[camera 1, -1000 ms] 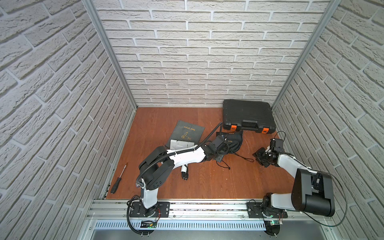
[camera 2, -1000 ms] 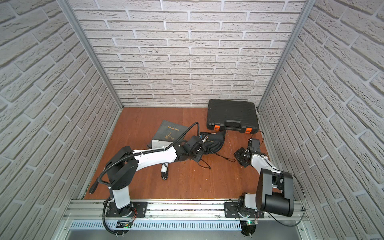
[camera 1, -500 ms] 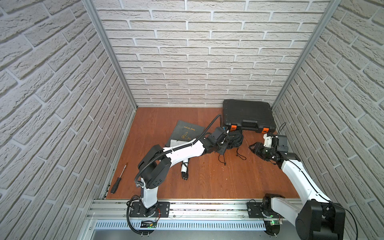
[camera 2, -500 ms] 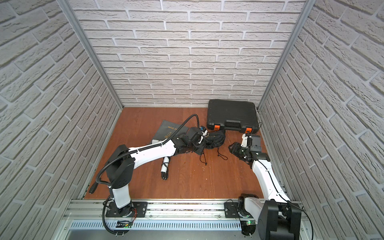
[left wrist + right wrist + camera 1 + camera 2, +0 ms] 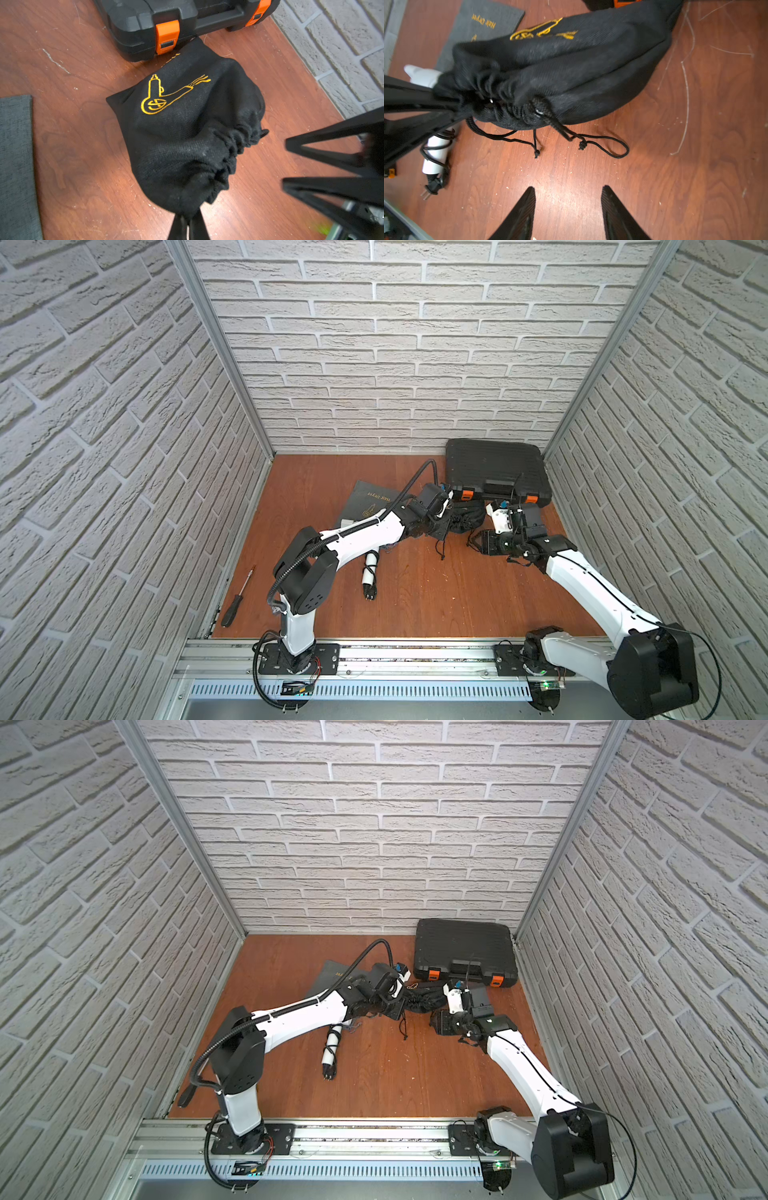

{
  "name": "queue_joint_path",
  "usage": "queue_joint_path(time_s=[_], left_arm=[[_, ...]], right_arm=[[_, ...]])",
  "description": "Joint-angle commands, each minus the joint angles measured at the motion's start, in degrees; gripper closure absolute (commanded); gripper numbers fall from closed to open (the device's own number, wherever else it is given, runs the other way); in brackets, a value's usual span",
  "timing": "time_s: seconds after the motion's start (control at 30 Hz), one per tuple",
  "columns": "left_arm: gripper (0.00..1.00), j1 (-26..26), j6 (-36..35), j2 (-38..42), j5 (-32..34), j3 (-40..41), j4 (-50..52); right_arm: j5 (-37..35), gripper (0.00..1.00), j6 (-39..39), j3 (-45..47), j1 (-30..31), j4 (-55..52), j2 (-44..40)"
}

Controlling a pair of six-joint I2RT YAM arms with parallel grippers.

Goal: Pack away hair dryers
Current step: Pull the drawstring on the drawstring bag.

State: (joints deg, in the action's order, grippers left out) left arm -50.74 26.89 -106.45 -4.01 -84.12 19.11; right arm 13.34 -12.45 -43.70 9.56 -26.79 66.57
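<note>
Grips gathered neck of black fabric drawstring bag (image 5: 187, 128) with left fingers (image 5: 179, 228); holds right fingers (image 5: 521, 214) spread, empty, above wooden tabletop (image 5: 664, 187).

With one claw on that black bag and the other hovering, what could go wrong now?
The left gripper pinches only the gathered mouth of the black bag; a tug might slip the fabric free. The open right gripper sits short of the thin drawstring and could close on nothing. The white hair dryer lies close under the left arm and might get knocked.
</note>
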Motion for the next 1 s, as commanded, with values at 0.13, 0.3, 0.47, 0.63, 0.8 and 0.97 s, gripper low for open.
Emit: queue_joint_path(time_s=[0.13,0.3,0.47,0.63,0.8,0.97], left_arm=[[1.00,0.54,1.02,2.84,-2.17,-2.09,-2.76],[1.00,0.56,1.46,3.45,-3.27,-1.26,-3.41],[1.00,0.64,2.39,4.35,-4.63,-0.18,-4.59],[1.00,0.90,2.85,4.90,-6.30,0.66,-5.43],[1.00,2.15,3.64,5.79,-7.36,2.56,-6.22],[1.00,4.48,4.22,6.52,-8.12,4.70,-6.68]], right_arm=[[-3.63,0.46,2.04,-0.85,2.99,5.64,2.72],[-5.82,0.46,2.51,-2.67,3.18,7.58,6.39],[-6.59,0.53,4.27,-4.89,3.18,9.29,10.60],[-7.49,0.74,5.70,-5.52,3.18,11.45,12.27],[-8.14,0.97,6.33,-6.93,2.92,9.90,13.45],[-8.67,0.97,5.98,-7.27,2.26,5.85,11.61]])
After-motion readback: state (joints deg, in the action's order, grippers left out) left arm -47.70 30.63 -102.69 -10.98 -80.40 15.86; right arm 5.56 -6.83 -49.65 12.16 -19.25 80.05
